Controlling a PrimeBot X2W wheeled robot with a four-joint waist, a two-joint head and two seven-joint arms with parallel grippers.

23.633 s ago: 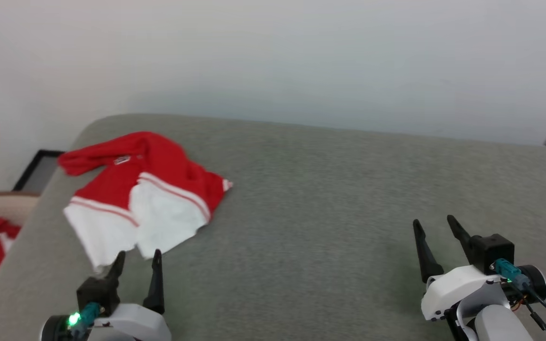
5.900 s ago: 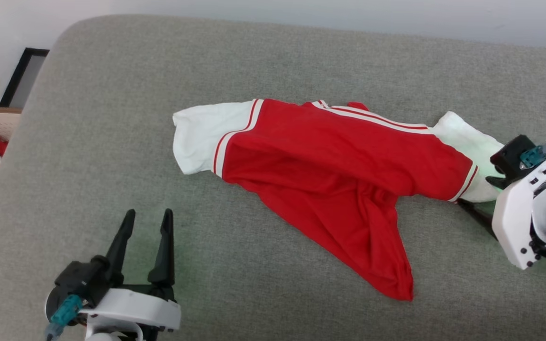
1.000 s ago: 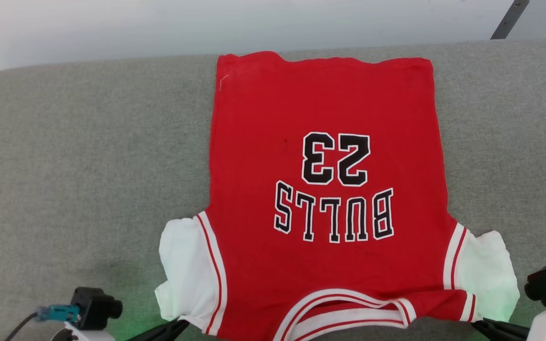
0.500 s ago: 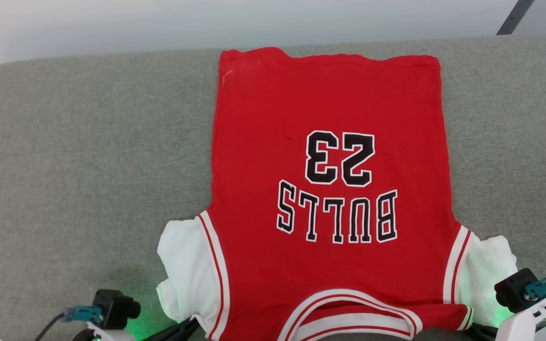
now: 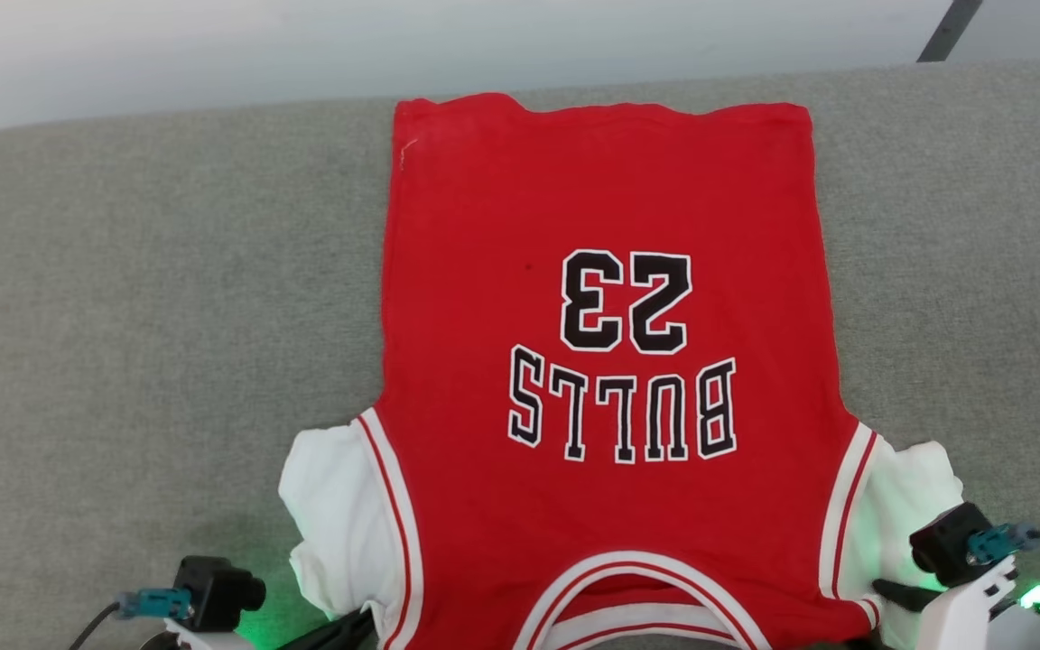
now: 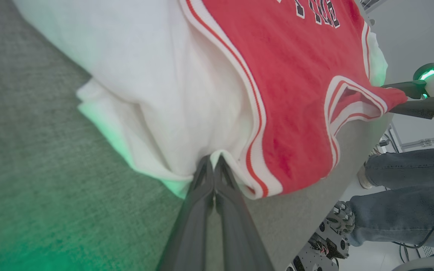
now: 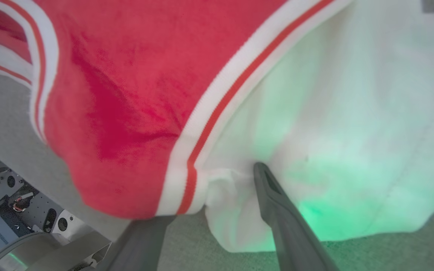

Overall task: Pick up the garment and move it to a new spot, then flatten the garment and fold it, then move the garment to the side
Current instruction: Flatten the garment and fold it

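Note:
The garment (image 5: 601, 226) lies spread flat on the grey cushioned surface (image 5: 168, 316), collar toward me, its black "23" and "BULLS" upside down. White sleeves stick out at both near corners. My left gripper (image 6: 214, 160) is shut on the near edge of the left white sleeve, beside the striped trim; its dark fingers (image 5: 339, 627) show at the head view's bottom edge. My right gripper (image 7: 209, 192) is open at the right sleeve's corner, one finger (image 7: 273, 195) lying on the white cloth and the other hidden beneath the garment (image 7: 126, 75). The left wrist view also catches this right gripper (image 6: 388, 98).
The surface's front edge runs just under both grippers. A person's legs in jeans (image 6: 401, 195) stand beyond that edge, near the robot's base (image 6: 330, 233). A pale wall backs the surface, with a dark pole (image 5: 942, 32) at the upper right.
My right gripper has opened and released its grip on the right sleeve corner. The left gripper stays shut on its sleeve. The head camera has shifted slightly.

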